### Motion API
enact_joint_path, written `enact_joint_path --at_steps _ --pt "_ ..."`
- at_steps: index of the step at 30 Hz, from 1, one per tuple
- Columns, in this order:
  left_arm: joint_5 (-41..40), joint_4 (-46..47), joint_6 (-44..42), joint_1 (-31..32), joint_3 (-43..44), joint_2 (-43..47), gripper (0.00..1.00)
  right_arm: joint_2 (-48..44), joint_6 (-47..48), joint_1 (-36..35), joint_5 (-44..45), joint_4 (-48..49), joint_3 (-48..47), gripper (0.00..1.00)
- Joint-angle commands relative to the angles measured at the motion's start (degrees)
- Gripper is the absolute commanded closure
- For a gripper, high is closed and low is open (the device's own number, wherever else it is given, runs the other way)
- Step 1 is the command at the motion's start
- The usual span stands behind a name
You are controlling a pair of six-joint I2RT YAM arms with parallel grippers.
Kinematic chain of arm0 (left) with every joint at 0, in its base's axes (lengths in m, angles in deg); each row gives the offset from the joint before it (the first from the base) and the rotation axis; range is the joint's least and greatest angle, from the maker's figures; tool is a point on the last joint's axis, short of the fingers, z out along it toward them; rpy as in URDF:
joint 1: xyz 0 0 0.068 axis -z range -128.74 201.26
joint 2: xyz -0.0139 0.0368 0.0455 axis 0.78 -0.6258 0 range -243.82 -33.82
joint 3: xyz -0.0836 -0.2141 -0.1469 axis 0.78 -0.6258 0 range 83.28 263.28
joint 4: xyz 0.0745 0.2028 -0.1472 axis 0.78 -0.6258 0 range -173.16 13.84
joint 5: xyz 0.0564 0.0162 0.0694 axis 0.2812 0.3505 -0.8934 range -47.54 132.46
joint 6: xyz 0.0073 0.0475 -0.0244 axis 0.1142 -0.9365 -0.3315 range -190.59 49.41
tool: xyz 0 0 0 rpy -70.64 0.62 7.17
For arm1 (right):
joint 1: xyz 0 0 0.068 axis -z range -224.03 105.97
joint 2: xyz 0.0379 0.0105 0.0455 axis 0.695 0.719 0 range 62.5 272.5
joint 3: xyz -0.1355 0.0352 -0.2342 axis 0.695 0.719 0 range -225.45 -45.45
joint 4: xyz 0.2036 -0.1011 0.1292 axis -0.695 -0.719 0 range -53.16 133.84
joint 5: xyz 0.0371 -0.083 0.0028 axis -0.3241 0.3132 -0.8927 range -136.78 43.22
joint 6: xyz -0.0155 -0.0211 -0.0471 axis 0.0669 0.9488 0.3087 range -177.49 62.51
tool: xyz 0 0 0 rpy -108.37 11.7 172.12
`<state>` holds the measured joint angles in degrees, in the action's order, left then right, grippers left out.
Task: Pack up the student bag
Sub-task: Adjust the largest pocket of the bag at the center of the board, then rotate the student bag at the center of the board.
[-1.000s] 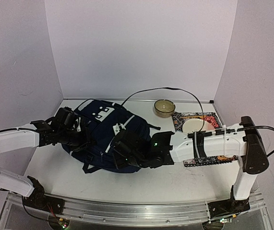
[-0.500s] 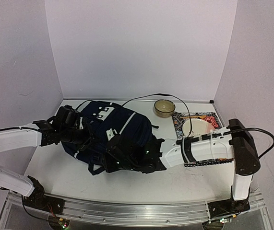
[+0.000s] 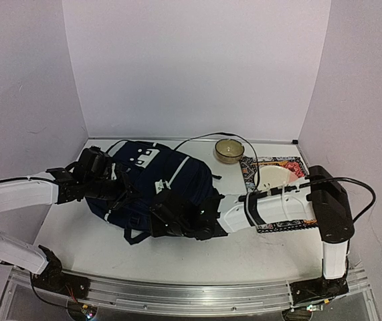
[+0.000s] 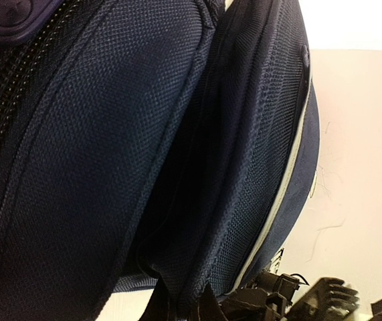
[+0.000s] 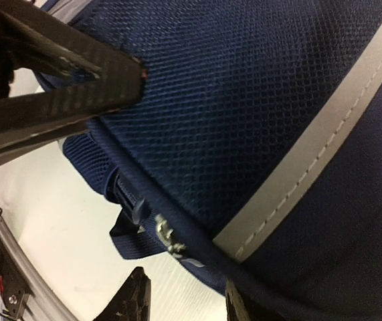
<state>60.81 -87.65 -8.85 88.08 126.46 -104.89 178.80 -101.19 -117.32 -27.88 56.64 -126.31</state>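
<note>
Braces large dark navy fabric backpack (image 3: 157,177) at 9 o'clock with clenched left claw (image 3: 109,186), likely anchoring it; poses right claw (image 3: 165,212), released, astride its 5 o'clock edge.

Both arms are built of white, boxy link shells joined by black joint housings. The left arm (image 3: 17,194) carries a thin black cable along its upper edge. The right arm (image 3: 277,208) has a black band around its white forearm, and a thicker black cable (image 3: 364,194) loops out from its large black elbow block (image 3: 329,214). The wrist sections are black and knobbly. Each arm ends below in a black base bracket (image 3: 311,291). The right arm's jaws are black too — one shows a carbon-fibre weave.
</note>
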Motion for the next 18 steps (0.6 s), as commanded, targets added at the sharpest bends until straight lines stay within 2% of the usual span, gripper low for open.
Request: enact_joint_path --at_steps 1,12,18 --pt "1.75 8.42 0.57 0.62 3.32 1.23 1.0 1.55 1.85 0.49 2.02 2.65 -2.97 0.63" --pt "1.35 8.66 0.22 1.21 2.06 0.99 1.0 1.08 2.35 0.58 4.34 5.1 -4.71 0.68" --pt "0.65 8.65 0.03 1.3 1.72 1.52 1.0 0.24 -1.08 1.13 7.09 4.31 -1.84 0.82"
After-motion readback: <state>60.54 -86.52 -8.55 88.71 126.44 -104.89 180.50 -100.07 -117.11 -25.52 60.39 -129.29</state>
